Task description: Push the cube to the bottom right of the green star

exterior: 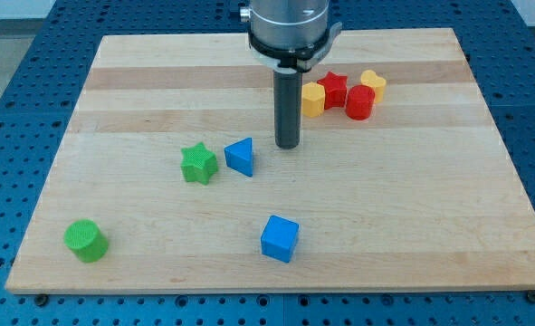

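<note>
Toward the view's lower left of the wooden surface (140, 244) sits a green cylinder (86, 241). Rightward come the green star (198, 164) and, just beside it, a blue triangular block (240, 156). Well below these lies the blue cube (279, 238), apart from everything. My tip (289, 146), a bare rod end effector holding nothing, stands just right of the triangular block. Farther right cluster a yellow block (313, 100), red star (335, 87), red cylinder (359, 102) and yellow heart (373, 82).
</note>
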